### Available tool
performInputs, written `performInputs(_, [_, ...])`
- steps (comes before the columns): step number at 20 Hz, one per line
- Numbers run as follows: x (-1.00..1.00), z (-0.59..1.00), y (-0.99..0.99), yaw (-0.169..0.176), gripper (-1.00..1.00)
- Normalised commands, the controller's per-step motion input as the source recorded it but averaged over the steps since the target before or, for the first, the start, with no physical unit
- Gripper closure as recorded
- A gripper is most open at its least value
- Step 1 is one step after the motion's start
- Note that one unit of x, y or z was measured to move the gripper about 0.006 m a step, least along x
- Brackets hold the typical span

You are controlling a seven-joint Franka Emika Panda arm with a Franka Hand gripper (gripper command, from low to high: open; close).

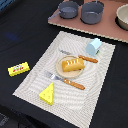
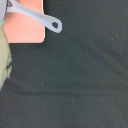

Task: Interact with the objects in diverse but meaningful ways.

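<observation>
Resting on a small round tan plate [image 1: 71, 70] at the middle of the woven beige placemat [image 1: 35, 75], the ridged orange-brown bread loaf [image 1: 73, 64] lies between an orange-handled knife [image 1: 80, 56] and fork [image 1: 65, 80]. Nearby stand a pale blue milk carton [image 1: 93, 47] and yellow holed cheese wedge [image 1: 47, 94]. One gripper finger is in sight.

The placemat [image 1: 30, 75] looks like woven cloth with a ribbed weave. Loaf [image 1: 73, 64], cheese [image 1: 47, 94] and carton [image 1: 93, 46] look like smooth plastic. The bench [image 1: 20, 30] wears dark matt cloth, creased. The pan handle [image 2: 40, 19] looks smooth grey.
</observation>
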Motion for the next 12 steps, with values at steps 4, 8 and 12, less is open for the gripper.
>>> performInputs(4, [0.86,-0.2,0.01,-0.099,-1.0])
performInputs(8, [0.85,-0.21,0.0,-0.092,-1.0])
performInputs(12, [0.67,-0.14,0.0,-0.074,-1.0])
